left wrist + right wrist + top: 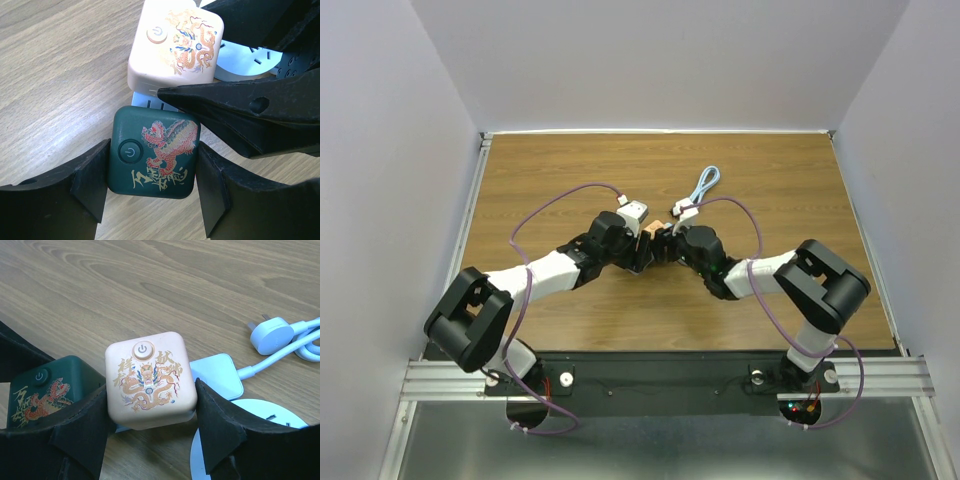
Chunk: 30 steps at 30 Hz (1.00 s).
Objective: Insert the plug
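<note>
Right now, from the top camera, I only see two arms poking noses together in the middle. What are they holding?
Observer: The left gripper pinches a dark green cube with a red-and-gold lion printed on it.
Operator: Cool! And the other arm?
Observer: The right gripper squeezes a pink cube with a golden dragon on top.
Operator: Where's the plug?
Observer: A pale blue plug lies loose on the table, prongs bare, not pushed into anything.
</note>
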Available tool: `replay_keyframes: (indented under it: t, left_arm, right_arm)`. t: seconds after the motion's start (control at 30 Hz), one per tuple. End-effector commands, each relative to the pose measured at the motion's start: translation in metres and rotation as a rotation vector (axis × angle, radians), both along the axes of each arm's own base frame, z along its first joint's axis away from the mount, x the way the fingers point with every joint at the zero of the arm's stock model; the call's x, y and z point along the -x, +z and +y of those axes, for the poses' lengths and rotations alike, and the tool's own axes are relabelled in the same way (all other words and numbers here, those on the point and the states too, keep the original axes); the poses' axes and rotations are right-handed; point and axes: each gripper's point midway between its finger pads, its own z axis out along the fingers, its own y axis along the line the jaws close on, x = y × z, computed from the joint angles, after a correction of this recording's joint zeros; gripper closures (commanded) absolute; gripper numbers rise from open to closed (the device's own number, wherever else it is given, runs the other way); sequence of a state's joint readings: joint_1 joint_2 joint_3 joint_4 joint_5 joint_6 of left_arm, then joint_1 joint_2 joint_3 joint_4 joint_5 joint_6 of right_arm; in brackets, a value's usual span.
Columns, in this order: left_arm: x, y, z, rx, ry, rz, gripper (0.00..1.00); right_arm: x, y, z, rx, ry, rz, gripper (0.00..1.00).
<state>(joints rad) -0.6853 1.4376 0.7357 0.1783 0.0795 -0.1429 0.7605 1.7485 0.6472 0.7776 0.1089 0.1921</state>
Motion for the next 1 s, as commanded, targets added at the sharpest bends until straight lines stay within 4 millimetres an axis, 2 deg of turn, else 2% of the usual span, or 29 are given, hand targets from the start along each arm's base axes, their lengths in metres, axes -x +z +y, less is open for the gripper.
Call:
replay_keyframes:
  t: [0.0, 0.07, 0.1, 0.13, 0.2, 0.27, 0.33, 0.4, 0.47, 0.6, 0.7, 0.73, 0.9, 0.97]
  left_arm:
    - [0.010, 0.009, 0.003, 0.005, 0.017, 0.047, 1.00]
    - [0.009, 0.005, 0.004, -0.001, 0.019, 0.056, 1.00]
    - [0.009, 0.004, 0.004, -0.004, 0.020, 0.057, 1.00]
    - [0.009, 0.003, 0.004, -0.008, 0.021, 0.056, 1.00]
    - [0.009, 0.005, 0.004, -0.004, 0.021, 0.051, 1.00]
    - [0.009, 0.005, 0.004, -0.004, 0.021, 0.051, 1.00]
    - [0.009, 0.006, 0.004, -0.003, 0.021, 0.050, 1.00]
    - [0.010, 0.005, 0.005, -0.003, 0.023, 0.050, 1.00]
    - [0.010, 0.005, 0.005, -0.003, 0.023, 0.050, 1.00]
    - [0.010, 0.006, 0.006, -0.005, 0.025, 0.047, 1.00]
    - [0.009, 0.005, 0.007, -0.008, 0.029, 0.048, 1.00]
    - [0.009, 0.005, 0.006, -0.008, 0.029, 0.048, 1.00]
    - [0.008, 0.007, 0.005, -0.005, 0.033, 0.047, 1.00]
    - [0.007, 0.009, 0.004, 0.004, 0.042, 0.050, 1.00]
  right_arm:
    - [0.107, -0.144, -0.077, 0.383, -0.042, 0.554, 1.00]
    - [0.097, -0.128, -0.068, 0.358, -0.039, 0.519, 0.97]
    - [0.093, -0.121, -0.065, 0.344, -0.043, 0.504, 0.92]
    - [0.085, -0.107, -0.059, 0.313, -0.045, 0.472, 0.74]
    - [0.070, -0.084, -0.046, 0.266, -0.043, 0.419, 0.54]
    - [0.059, -0.061, -0.036, 0.222, -0.041, 0.368, 0.39]
    - [0.045, -0.038, -0.026, 0.192, -0.043, 0.309, 0.32]
    - [0.030, -0.013, -0.020, 0.160, -0.066, 0.247, 0.30]
    - [0.021, 0.003, -0.019, 0.161, -0.080, 0.193, 0.25]
    - [0.009, 0.048, -0.018, 0.116, -0.098, 0.091, 0.16]
    - [0.009, 0.066, -0.022, 0.093, -0.103, 0.053, 0.13]
    - [0.010, 0.079, -0.023, 0.069, -0.107, 0.032, 0.13]
    - [0.017, 0.103, -0.037, 0.039, -0.131, -0.013, 0.09]
    - [0.017, 0.110, -0.049, 0.065, -0.169, -0.033, 0.06]
